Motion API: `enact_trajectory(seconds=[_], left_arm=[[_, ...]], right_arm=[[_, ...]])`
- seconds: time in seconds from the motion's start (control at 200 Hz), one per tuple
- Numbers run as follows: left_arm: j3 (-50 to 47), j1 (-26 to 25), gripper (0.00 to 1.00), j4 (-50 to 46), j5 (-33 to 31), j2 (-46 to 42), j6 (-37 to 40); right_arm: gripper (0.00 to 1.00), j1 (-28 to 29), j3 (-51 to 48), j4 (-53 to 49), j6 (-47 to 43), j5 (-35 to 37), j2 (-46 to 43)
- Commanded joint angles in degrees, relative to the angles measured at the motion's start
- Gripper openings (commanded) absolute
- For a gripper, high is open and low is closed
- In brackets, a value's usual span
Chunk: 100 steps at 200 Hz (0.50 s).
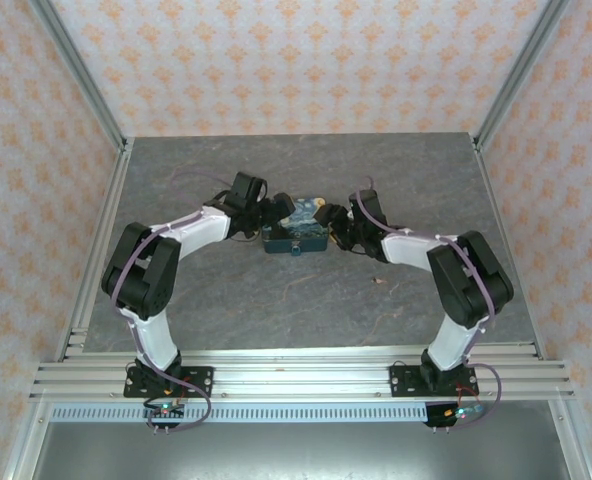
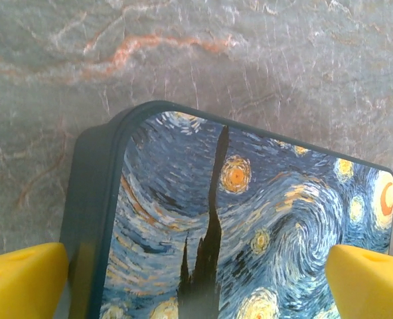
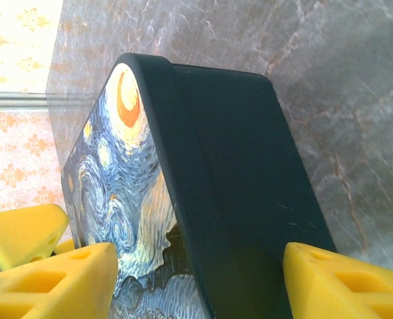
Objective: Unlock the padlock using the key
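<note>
Grey marbled worktop [image 1: 276, 310]. Box [image 1: 296, 236] at centre, long axis 9-to-3 o'clock. Left tool [image 1: 272, 216] at its 9, wide open, gripping nothing. Right tool [image 1: 329, 223] at 3, half-open astride edge, grip unclear. Equally near.

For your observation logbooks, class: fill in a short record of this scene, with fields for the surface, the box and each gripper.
Surface: grey stone-patterned table
Box: mid-table between the two arms; swirling blue-and-yellow painted face, dark teal sides
Left gripper: at the box's left end, yellow fingers set wide with the painted face between them; unclear whether it is gripping
Right gripper: at the box's right end, one yellow finger by the painted face, the other by the dark side; unclear whether it is gripping
</note>
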Motion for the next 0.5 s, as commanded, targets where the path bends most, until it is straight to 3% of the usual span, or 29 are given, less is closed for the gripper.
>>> enact_trajectory(seconds=[0.0,0.16,0.24,0.29,0.495], left_arm=[[-2.3,-2.1,0.99,3.0,-0.1,-3.4,-1.9],[-4.9,-2.6,1.00,3.7,-1.6,-5.3,-2.0],[-4.6,-2.5,1.00,1.7,-3.5,-7.1,0.0],[-4.3,-2.3,1.00,0.0,-4.7,-8.6,1.4],[-1.6,-1.8,1.00,-8.1,-10.4,-17.2,6.8]], right_arm=[[0.67,1.4,-2.1,4.0,1.0,0.4,-3.6],[0.72,1.5,-4.4,1.5,-0.8,2.6,-7.0],[0.84,1.4,-4.2,-2.8,-3.1,5.4,-9.5],[1.00,1.1,-3.8,-6.1,-5.0,7.6,-11.5],[0.99,-1.6,3.9,-26.3,-16.8,14.5,-16.9]])
